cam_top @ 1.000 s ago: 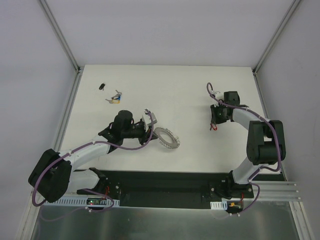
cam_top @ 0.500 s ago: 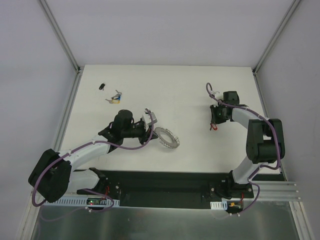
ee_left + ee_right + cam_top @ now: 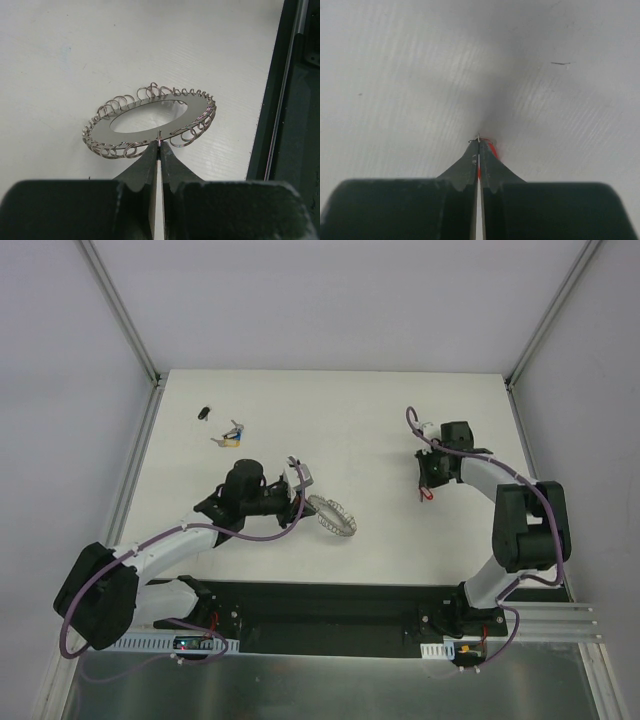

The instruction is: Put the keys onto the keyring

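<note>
a: how far along is this?
b: early, by my reading. no key is on the keyring (image 3: 197, 111) yet. the left gripper (image 3: 159, 145) is closed on its near rim, pinching the coiled wire edge. it holds the ring tilted over the surface (image 3: 380, 420), left of the middle and nearer the near edge.
a: and the right side?
b: the right gripper (image 3: 478, 142) is down at the surface toward the right edge, jaws pressed together. a sliver of red tag shows just behind the tips, with a thin bit of metal between them. so i judge it grips the red-tagged key (image 3: 493, 148), though most of the key is hidden.
a: are ring and key close?
b: no, well apart, with the middle of the surface between them.
a: other keys?
b: a small cluster of keys (image 3: 230, 436) with yellow and blue tags lies by the far left corner, untouched. a small dark thing (image 3: 204, 412) sits just beyond it, too small to identify.
a: what's left?
b: nearly everything: bring the key to the ring, thread it onto the wire, then fetch the cluster.
</note>
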`<state>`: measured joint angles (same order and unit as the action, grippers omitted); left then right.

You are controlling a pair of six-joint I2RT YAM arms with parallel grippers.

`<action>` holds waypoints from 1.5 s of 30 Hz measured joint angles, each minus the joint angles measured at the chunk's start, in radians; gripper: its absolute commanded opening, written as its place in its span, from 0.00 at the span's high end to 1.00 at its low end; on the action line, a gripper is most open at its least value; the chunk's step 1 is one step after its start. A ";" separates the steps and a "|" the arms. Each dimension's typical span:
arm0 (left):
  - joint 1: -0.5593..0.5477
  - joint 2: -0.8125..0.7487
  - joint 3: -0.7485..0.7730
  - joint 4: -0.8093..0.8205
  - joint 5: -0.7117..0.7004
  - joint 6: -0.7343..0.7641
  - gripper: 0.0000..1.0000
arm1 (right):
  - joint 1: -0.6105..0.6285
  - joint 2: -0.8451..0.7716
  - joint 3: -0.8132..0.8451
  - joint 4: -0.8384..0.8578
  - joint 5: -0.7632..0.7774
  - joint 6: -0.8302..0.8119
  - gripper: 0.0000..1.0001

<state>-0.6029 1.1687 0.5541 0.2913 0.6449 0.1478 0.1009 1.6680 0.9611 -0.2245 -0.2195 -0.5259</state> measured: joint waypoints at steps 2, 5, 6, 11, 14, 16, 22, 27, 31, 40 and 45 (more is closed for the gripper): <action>0.000 -0.004 0.002 0.000 0.000 0.006 1.00 | 0.021 -0.035 0.000 -0.015 0.000 0.001 0.99; 0.000 -0.005 0.011 -0.001 0.001 0.026 1.00 | 0.058 -0.125 0.000 -0.031 -0.010 0.002 0.99; 0.000 -0.006 0.016 -0.001 0.001 0.033 1.00 | 0.072 -0.159 0.000 -0.037 -0.018 0.002 0.99; 0.000 -0.010 0.037 0.000 0.034 0.098 1.00 | 0.173 -0.338 0.002 -0.095 -0.057 0.001 0.99; 0.001 -0.009 0.053 -0.002 0.073 0.146 1.00 | 0.253 -0.441 0.014 -0.146 -0.086 -0.003 0.99; 0.002 -0.001 0.077 -0.012 0.113 0.182 1.00 | 0.298 -0.496 0.034 -0.185 -0.107 -0.011 0.99; 0.002 0.070 0.196 -0.055 0.243 0.261 1.00 | 0.428 -0.592 0.100 -0.289 -0.137 -0.034 0.99; 0.002 0.122 0.265 -0.056 0.327 0.269 1.00 | 0.505 -0.642 0.111 -0.333 -0.142 -0.037 0.99; 0.002 0.155 0.295 -0.043 0.385 0.259 1.00 | 0.546 -0.657 0.113 -0.360 -0.141 -0.038 0.99; 0.000 0.195 0.332 0.010 0.454 0.161 1.00 | 0.639 -0.658 0.131 -0.397 -0.104 -0.071 0.99; -0.014 0.202 0.335 0.052 0.455 0.095 1.00 | 0.664 -0.665 0.135 -0.392 -0.072 -0.082 0.99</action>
<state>-0.6167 1.3705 0.8894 0.3435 1.1000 0.2432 0.7650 1.0031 1.0962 -0.6167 -0.2913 -0.6075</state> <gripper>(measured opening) 0.009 0.018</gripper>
